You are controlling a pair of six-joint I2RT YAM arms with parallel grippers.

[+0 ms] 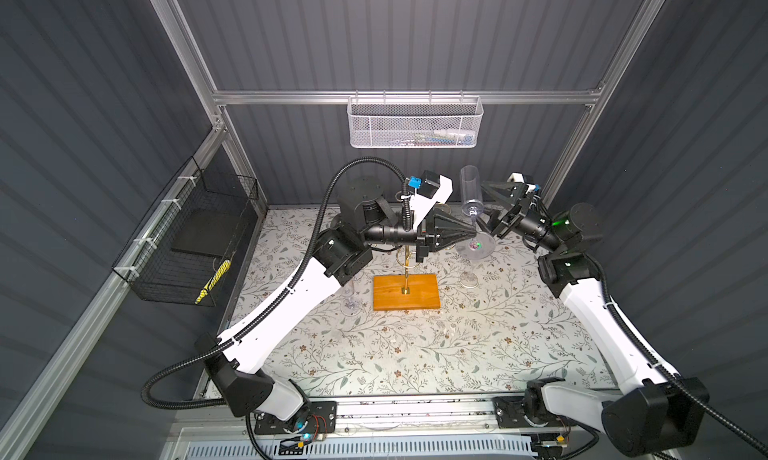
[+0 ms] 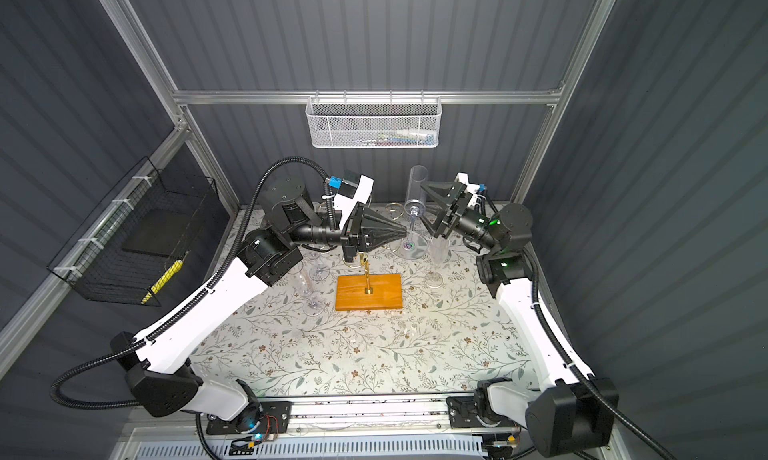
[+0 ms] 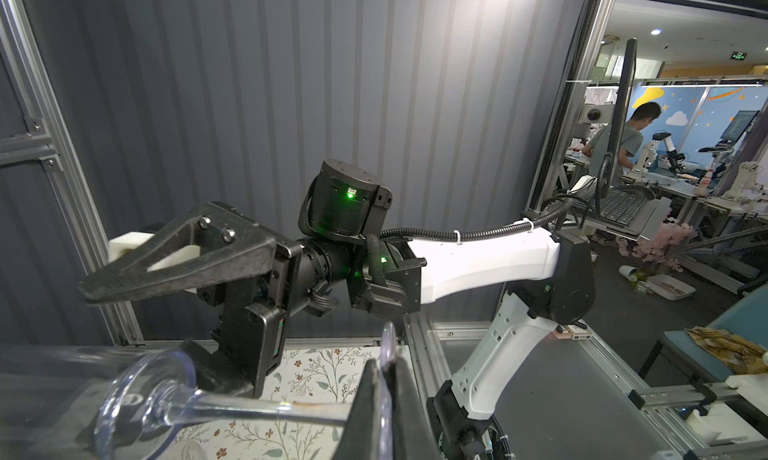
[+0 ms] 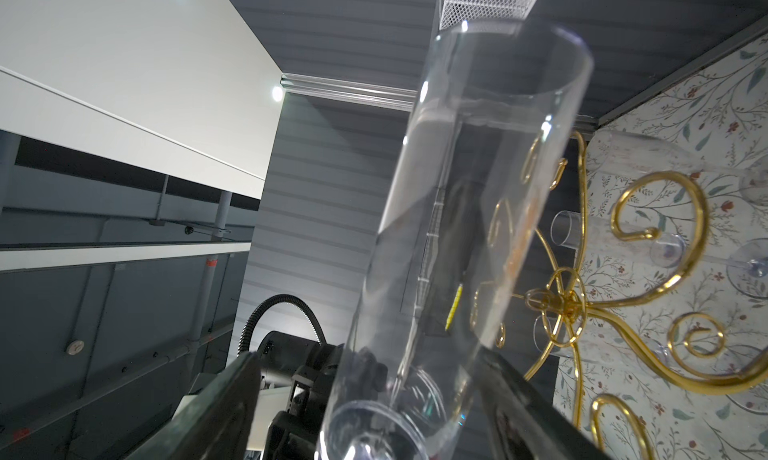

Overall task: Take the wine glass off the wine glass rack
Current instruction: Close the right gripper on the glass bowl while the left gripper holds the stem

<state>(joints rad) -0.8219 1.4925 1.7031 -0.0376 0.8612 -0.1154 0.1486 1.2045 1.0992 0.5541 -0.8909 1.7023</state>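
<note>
Floral-print desk [image 1: 415,354] is carrying the wine glass rack [image 1: 390,292] at ctr. Left jaws are clamping tight on the foot end of the wine glass [image 1: 471,186]. The glass is hanging in the air just beside the rack's top, bowl pointing sideways, and appearing clear of the gold arms. Right jaws are standing wide, flanking the bowl w/o gripping. Status, est.: lift-off is looking done; moving the glass away and setting it down is remaining. Other glasses [image 1: 468,276] are standing on the desk.

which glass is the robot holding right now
The wine glass clamped by its foot in the left gripper, raised above the table; no gripper holds the other glasses.
</note>
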